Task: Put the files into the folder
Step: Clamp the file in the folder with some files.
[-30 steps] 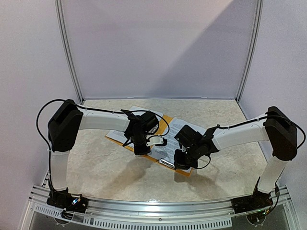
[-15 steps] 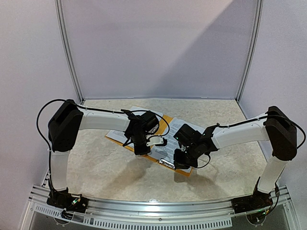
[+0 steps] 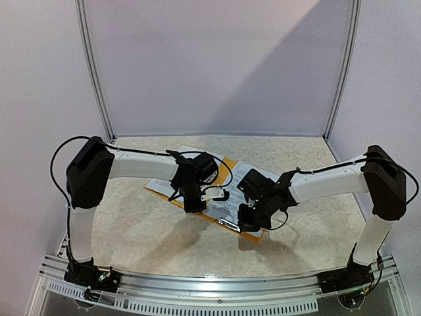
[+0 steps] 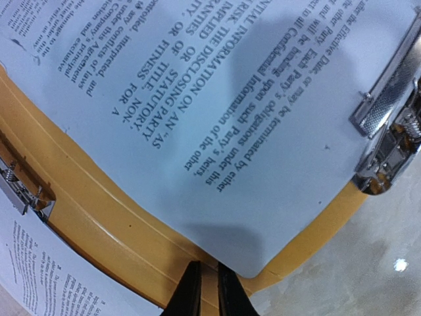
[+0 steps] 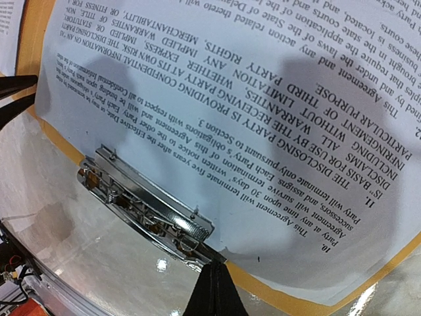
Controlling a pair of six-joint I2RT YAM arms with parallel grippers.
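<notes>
The orange-yellow folder (image 3: 227, 164) lies open on the table under both grippers. A printed white sheet (image 4: 250, 99) lies on its inner face, its edge by the metal clip (image 4: 391, 112); the sheet also shows in the right wrist view (image 5: 230, 99). Another printed sheet (image 4: 46, 276) lies beyond the folder's ridge (image 4: 112, 217). My left gripper (image 4: 209, 270) has its jaws almost together, tips over the orange ridge beside the sheet's corner, holding nothing. My right gripper (image 5: 214, 266) is shut, its tip at the end of the clip (image 5: 148, 204).
The white sheet toward the back and left (image 3: 191, 153) lies on the open folder. The marbled tabletop (image 3: 131, 224) surrounds it. A second small metal clip (image 4: 20, 187) sits by the folder's middle ridge. Walls close the back and sides.
My right gripper has risen slightly. The left arm, folder and sheets have not visibly moved.
</notes>
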